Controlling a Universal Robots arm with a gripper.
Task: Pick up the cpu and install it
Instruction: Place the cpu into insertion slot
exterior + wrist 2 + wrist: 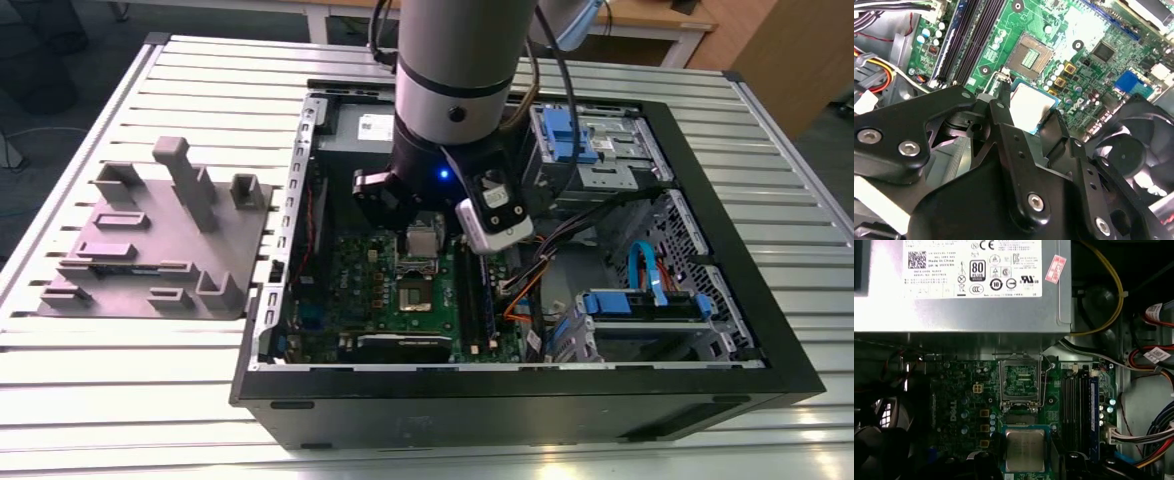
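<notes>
The cpu is a small silvery square with a green rim, and my gripper is shut on it, one black finger on each side. In the second wrist view the cpu hangs between the fingers, a little above the green motherboard. The open socket lies just beyond it, bare inside with its metal frame lifted. In the exterior view the arm reaches down into the open computer case, and the cpu hangs over the board close to the socket.
Black memory sticks stand beside the socket. A black fan and the power supply flank the board. Bundled cables and blue drive cages fill the case's other side. A grey holder block sits on the slatted table.
</notes>
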